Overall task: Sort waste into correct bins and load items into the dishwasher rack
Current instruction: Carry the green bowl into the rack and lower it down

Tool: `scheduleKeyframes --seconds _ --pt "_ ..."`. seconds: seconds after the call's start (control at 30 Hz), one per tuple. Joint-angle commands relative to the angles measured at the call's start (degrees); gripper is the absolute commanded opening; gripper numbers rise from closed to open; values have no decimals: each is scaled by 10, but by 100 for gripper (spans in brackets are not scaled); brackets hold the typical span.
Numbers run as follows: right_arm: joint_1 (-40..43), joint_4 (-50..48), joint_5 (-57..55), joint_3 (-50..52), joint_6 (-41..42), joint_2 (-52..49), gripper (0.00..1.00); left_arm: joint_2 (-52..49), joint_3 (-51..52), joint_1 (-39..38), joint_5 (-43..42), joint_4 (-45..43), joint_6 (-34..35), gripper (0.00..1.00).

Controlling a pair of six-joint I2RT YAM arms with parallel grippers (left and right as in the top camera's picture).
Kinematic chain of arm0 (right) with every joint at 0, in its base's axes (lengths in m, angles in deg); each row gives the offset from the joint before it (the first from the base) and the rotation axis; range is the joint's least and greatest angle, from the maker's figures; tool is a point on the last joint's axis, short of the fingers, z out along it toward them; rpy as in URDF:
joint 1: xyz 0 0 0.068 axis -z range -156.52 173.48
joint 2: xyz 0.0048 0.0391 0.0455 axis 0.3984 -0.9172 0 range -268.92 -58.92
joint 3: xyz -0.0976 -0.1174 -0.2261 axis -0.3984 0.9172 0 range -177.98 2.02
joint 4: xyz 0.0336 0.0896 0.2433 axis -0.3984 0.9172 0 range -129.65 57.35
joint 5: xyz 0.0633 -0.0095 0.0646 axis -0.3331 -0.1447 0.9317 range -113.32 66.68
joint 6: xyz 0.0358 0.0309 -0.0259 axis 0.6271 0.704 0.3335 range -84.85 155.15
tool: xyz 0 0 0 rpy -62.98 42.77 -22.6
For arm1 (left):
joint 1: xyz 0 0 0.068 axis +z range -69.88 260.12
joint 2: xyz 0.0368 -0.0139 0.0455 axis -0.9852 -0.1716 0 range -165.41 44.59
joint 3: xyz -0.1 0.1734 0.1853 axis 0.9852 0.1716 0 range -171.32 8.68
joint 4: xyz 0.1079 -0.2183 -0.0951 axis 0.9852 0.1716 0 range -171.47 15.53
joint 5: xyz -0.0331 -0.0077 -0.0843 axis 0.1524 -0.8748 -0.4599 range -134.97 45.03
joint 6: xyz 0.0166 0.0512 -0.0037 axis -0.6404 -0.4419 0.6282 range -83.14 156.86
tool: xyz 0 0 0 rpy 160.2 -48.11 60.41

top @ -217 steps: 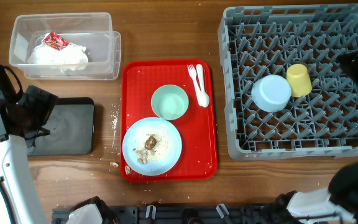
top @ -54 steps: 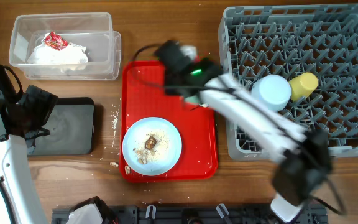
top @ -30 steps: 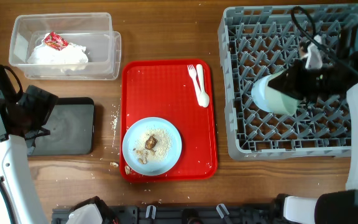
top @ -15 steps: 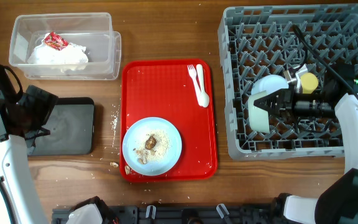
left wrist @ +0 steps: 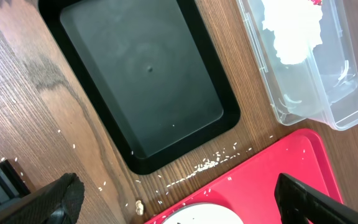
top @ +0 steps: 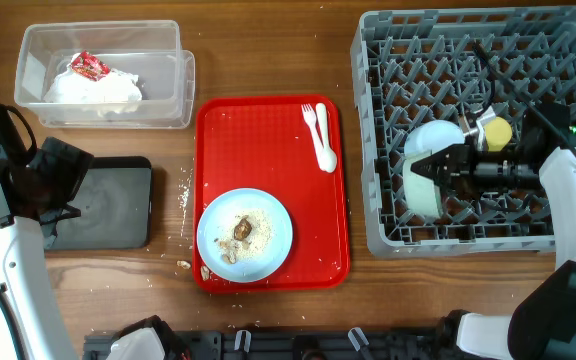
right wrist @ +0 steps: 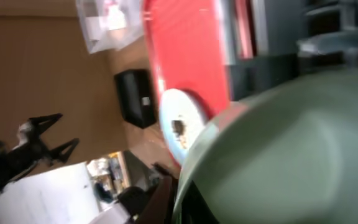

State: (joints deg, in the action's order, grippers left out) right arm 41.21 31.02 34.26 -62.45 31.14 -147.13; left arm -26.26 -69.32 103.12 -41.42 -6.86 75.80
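Right arm stands a pale green bowl on edge in the dishwasher rack.

Seen from overhead, the right gripper (top: 446,168) is clamped tight on the rim of the pale green bowl (top: 416,192). The bowl sits just left of the fingers in the lower left part of the grey dishwasher rack (top: 388,40), its rim running up and down the frame, just below the light blue bowl (top: 434,134). Release likely comes next. At far left, the left gripper (left wrist: 176,186) hangs fully spread and empty over the black tray (left wrist: 148,74).
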Motion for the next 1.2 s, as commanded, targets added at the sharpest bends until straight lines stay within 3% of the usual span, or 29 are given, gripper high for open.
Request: scheduleKeyframes --seconds 0.0,0.27,0.43,0.63,1.17 --pt "3 -6 -89 3 27 -13 6 4 0 4 2 0 7 100" --pt "31 7 -113 -33 26 -10 11 4 0 4 2 0 7 100" --pt "33 44 50 -34 -49 -10 7 4 0 4 2 0 7 100" --pt "33 59 104 -34 -56 -11 4 4 0 4 2 0 7 100" --pt "35 40 65 -24 -64 -85 4 4 0 4 1 0 7 100"
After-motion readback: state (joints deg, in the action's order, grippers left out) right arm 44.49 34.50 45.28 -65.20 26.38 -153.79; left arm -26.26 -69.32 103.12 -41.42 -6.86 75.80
